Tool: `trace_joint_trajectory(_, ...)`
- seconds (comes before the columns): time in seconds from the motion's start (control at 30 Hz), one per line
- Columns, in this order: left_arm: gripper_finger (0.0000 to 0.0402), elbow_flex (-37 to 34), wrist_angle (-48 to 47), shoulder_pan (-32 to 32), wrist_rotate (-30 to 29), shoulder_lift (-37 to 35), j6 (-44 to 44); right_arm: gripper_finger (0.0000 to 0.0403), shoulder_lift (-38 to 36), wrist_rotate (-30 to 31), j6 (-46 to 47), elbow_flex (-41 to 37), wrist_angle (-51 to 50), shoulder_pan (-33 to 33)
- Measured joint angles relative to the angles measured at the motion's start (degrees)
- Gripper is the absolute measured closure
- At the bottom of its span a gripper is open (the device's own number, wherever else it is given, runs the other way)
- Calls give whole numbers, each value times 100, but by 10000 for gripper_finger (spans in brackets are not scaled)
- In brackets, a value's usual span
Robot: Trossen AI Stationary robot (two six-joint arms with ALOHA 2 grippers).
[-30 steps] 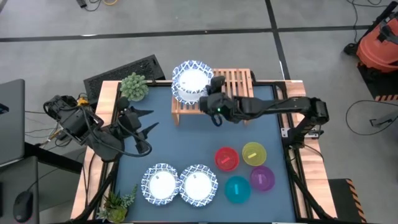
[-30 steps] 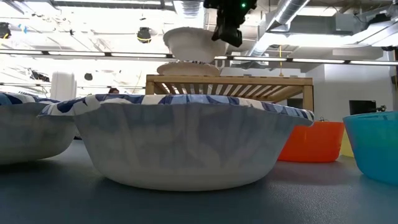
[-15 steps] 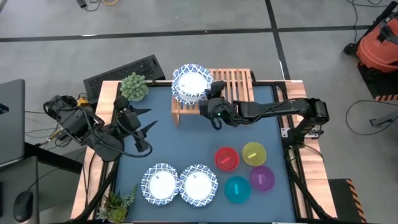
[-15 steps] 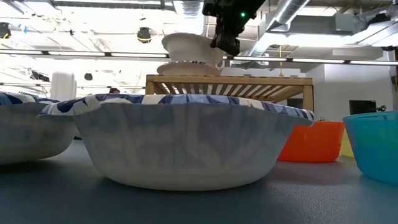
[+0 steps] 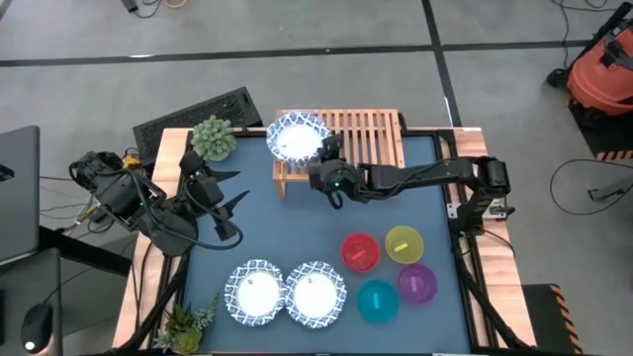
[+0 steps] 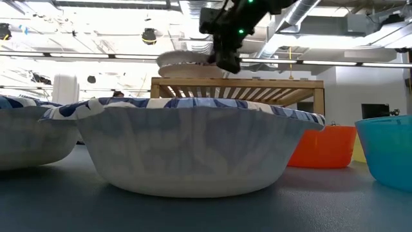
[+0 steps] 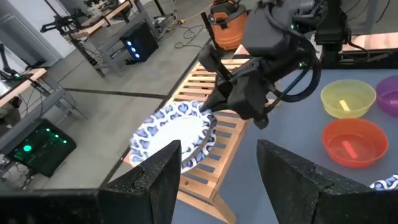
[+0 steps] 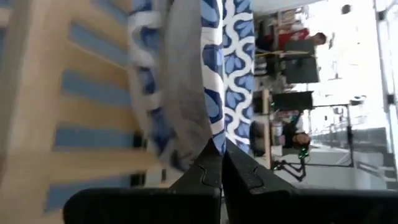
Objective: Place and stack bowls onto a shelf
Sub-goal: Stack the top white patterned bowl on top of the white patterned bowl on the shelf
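High view shows my right gripper [image 5: 321, 163] clamped on the rim of a wide white blue-patterned bowl [image 5: 297, 136], nested on another upon the light-wood slatted shelf [image 5: 368, 136]. Next I should release; my left gripper [image 5: 229, 194] waits, fingers apart.

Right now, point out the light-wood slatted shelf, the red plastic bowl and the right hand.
light-wood slatted shelf [image 5: 371, 133]: high view, bare slats.
red plastic bowl [image 5: 360, 251]: high view, inside bottom.
right hand [image 5: 318, 163]: high view, between fingertips.
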Motion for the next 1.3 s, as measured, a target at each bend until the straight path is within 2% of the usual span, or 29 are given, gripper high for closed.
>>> trace_joint_trajectory(0.23,205,-2,-4,0,0,0,24,345,-75,58,-129,-20,-58,-59)
trace_joint_trajectory(0.43,205,-2,-155,0,-12,0,26,338,-94,28,-139,-20,-74,-141)
trace_joint_trajectory(0.77,205,-2,-232,0,-15,0,-68,325,-373,-664,-268,-18,-100,-166)
trace_joint_trajectory(0.9,205,-2,-236,0,-17,0,-70,291,-590,-735,-215,-15,-297,-208)
trace_joint_trajectory(1.13,205,-2,-238,0,-31,0,-79,204,-823,-1161,393,-14,-742,-414)
trace_joint_trajectory(1.3,205,-2,-238,0,-31,0,-79,156,-833,-1327,400,-14,-910,-516)
